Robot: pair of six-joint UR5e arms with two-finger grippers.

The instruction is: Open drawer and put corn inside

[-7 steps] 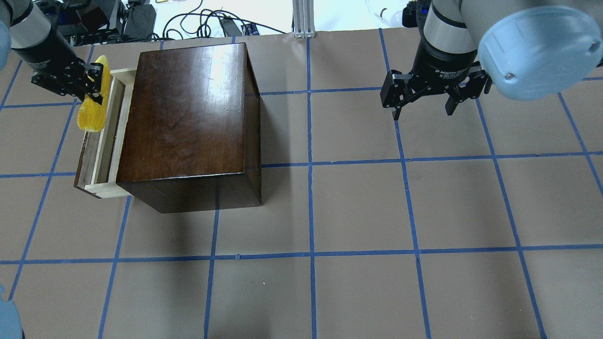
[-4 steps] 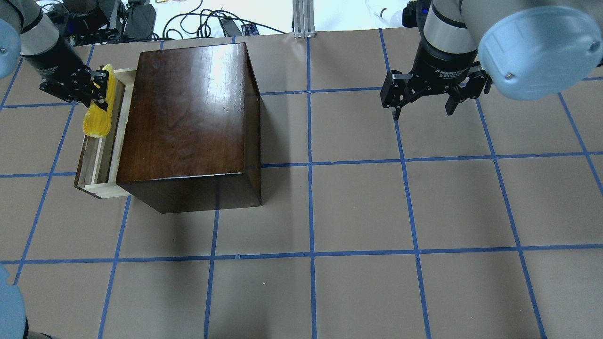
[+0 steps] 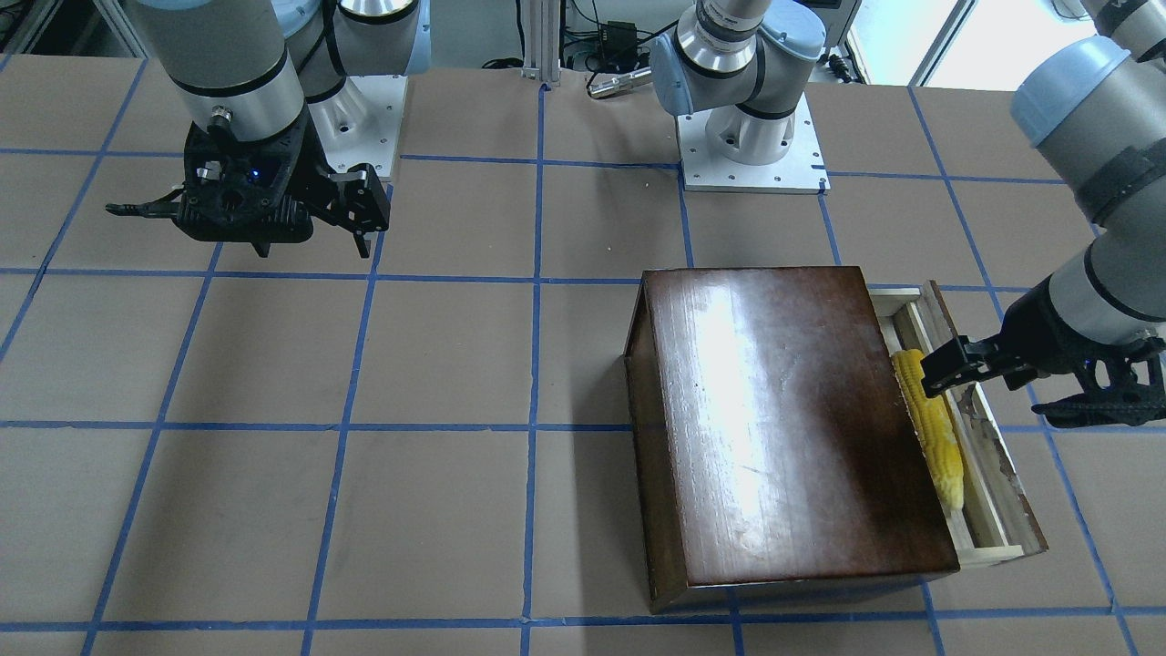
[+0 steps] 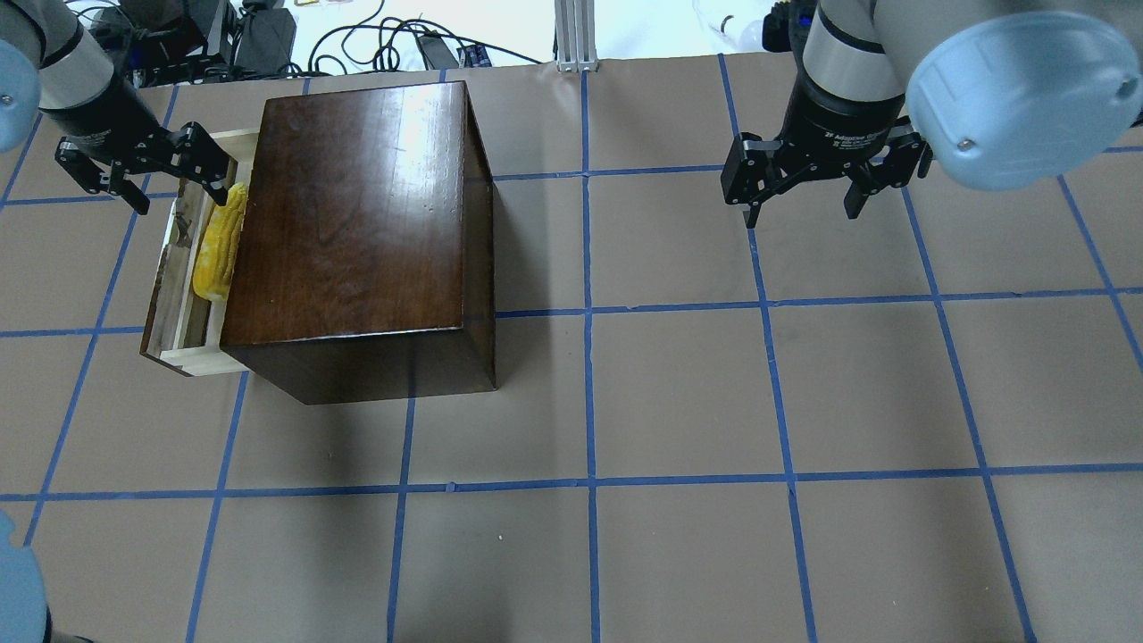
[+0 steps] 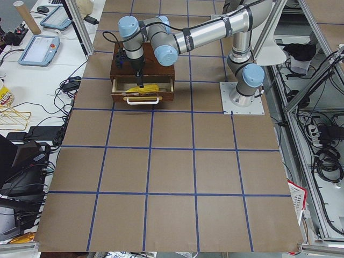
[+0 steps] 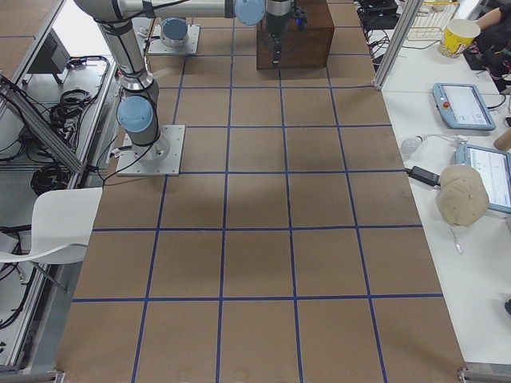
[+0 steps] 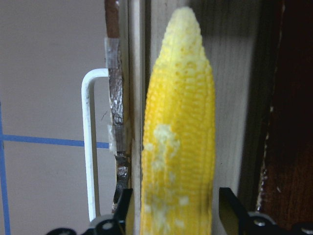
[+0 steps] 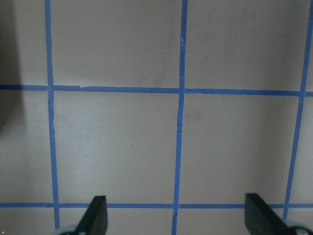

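The corn (image 4: 219,246) lies lengthwise inside the open drawer (image 4: 179,344), close against the dark-brown box (image 4: 357,232). It also shows in the front view (image 3: 931,426) and fills the left wrist view (image 7: 178,147). My left gripper (image 4: 182,205) is open just above the drawer's far end, with its fingers (image 7: 230,208) on either side of the corn's thick end and apart from it. In the front view the left gripper (image 3: 1011,394) straddles the drawer's front panel (image 3: 997,446). My right gripper (image 4: 799,204) is open and empty, hovering over the table far from the box.
The drawer's white wire handle (image 7: 88,147) sticks out from its chipped front panel. The box's top (image 3: 783,410) stands well above the drawer. Brown paper with a blue tape grid (image 8: 181,90) covers the table. Cables lie beyond the table's far edge (image 4: 402,45).
My left gripper has opened and let go of the corn. The corn now lies in the drawer. The right arm has not moved.
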